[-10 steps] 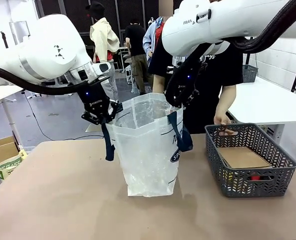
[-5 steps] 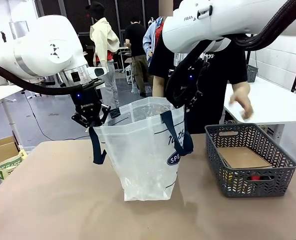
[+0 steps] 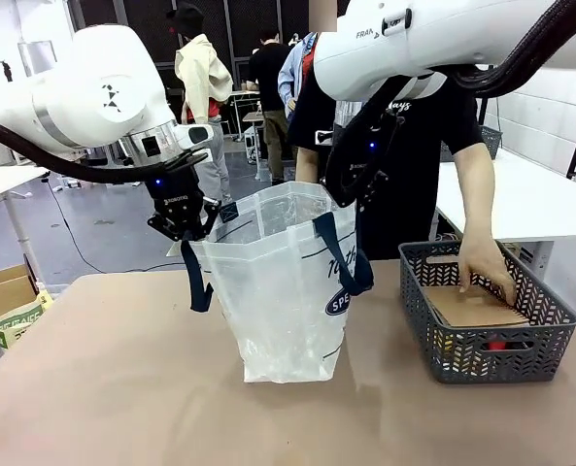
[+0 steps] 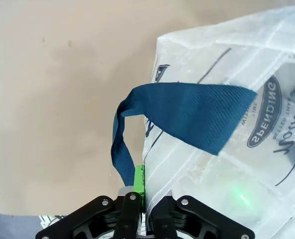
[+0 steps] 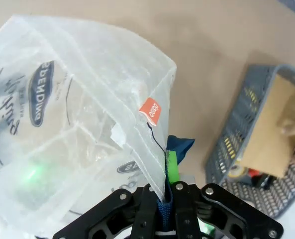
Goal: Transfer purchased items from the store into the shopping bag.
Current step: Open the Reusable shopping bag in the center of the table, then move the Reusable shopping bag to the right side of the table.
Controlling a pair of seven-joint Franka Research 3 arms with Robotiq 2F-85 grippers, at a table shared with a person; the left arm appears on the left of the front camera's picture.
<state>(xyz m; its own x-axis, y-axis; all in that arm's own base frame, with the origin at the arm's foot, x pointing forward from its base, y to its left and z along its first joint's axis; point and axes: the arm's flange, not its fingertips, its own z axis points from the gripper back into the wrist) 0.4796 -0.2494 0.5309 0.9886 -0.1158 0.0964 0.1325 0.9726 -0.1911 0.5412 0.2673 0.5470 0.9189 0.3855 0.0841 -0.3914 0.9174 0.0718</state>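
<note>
The left gripper [image 3: 184, 226] is pinched tight on the left rim of the bag [image 3: 278, 301]. The bag's logo [image 4: 267, 112] reads "SPENDING". The right gripper [image 3: 352, 190] is clamped on the bag's right rim and navy strap [image 3: 342, 254]. Right of the bag, a person's hand [image 3: 485, 267] touches cardboard [image 3: 472, 309] in the basket [image 3: 491, 357].

One shopping bag [image 3: 288, 301]; one grey basket [image 3: 482, 361]; one cardboard piece [image 3: 467, 309]; one person's hand [image 3: 487, 264]; two pairs of jaws

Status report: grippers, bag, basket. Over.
Left gripper shut on shopping bag rim; right gripper shut on opposite rim. Bag held open. Person's hand in basket, on cardboard piece.
</note>
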